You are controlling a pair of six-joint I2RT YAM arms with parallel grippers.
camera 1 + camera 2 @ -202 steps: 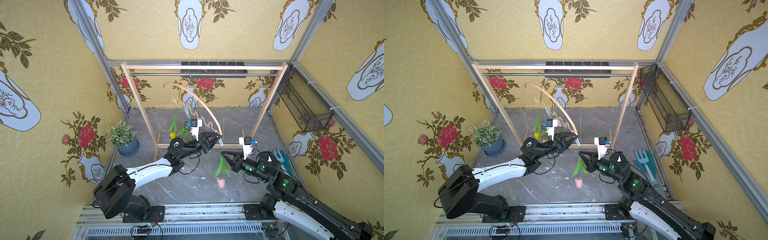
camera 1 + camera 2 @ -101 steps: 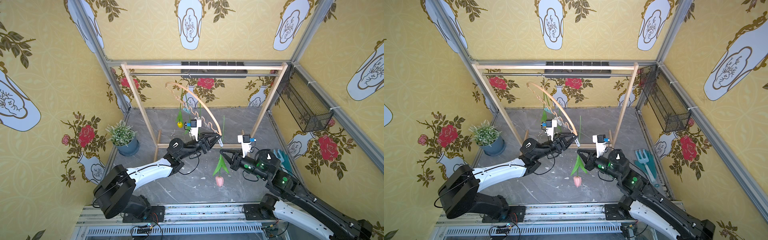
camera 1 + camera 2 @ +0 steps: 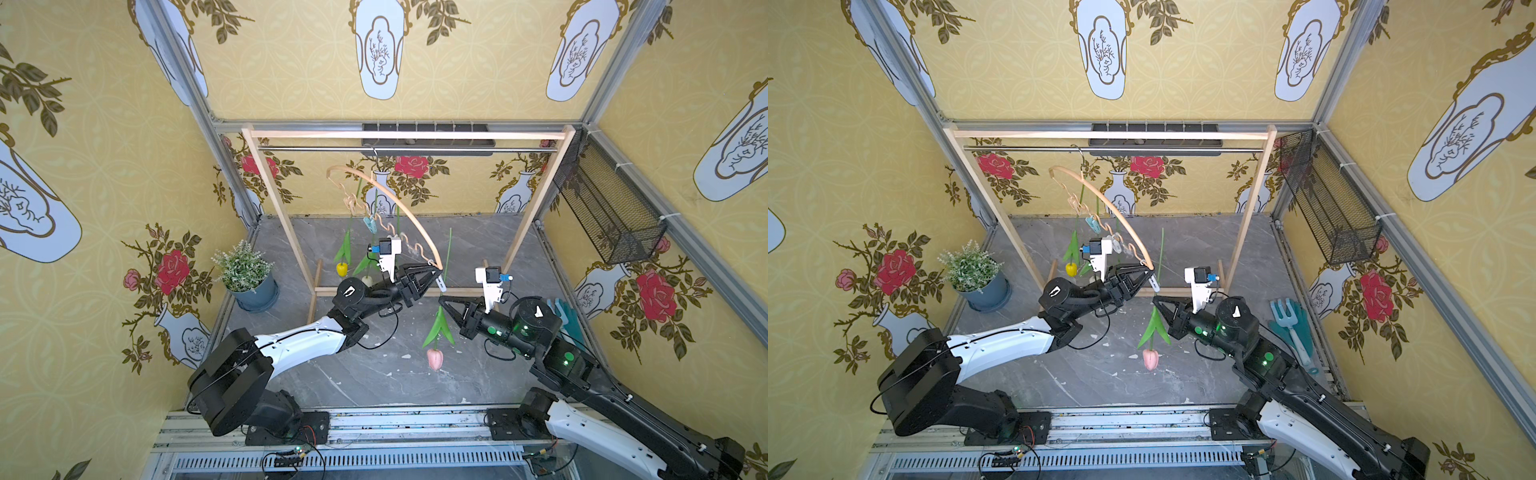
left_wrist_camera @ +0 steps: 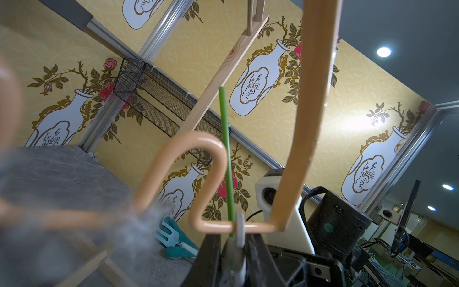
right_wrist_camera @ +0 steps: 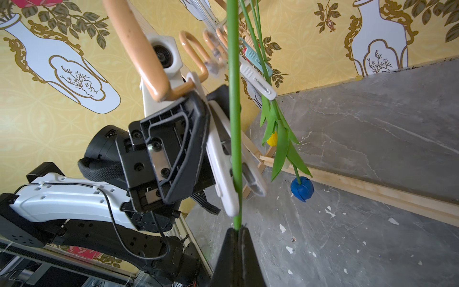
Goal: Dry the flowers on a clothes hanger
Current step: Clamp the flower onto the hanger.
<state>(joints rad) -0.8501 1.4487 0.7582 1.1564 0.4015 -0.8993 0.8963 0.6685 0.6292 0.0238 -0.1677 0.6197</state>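
So the hanger (image 3: 398, 203) hangs by its hook off the rack's (image 3: 266, 174) metal rail (image 3: 457, 147), and it's swung out toward the arms instead of hanging flat. That looks deliberate to me: the left gripper (image 3: 432, 274) is clamped on the white clip (image 3: 441, 285) at the near end of the wavy bar. Holding it there keeps the whole thing from swinging while the other arm works. My guess is it's squeezing the clip to spread its mouth too.

The right gripper (image 3: 443, 299) is pinched tight on the pink tulip (image 3: 434, 358), grabbing the stem (image 5: 234, 99) just above the leaves. The head dangles down and the bare top of the stem sticks up right beside the clip. It makes sense to hold it low like that, since it leaves a clean stretch of stem free to go in.

In the right wrist view the stem runs right along the clip. I honestly can't tell if it's inside the mouth or just lying against it.

The yellow tulip (image 3: 341, 269) and the blue tulip (image 5: 301, 188) hang upside down from clips farther along the bar, so pink looks like one of the last to go. If the stem isn't properly seated when the clip lets go, it could drop.
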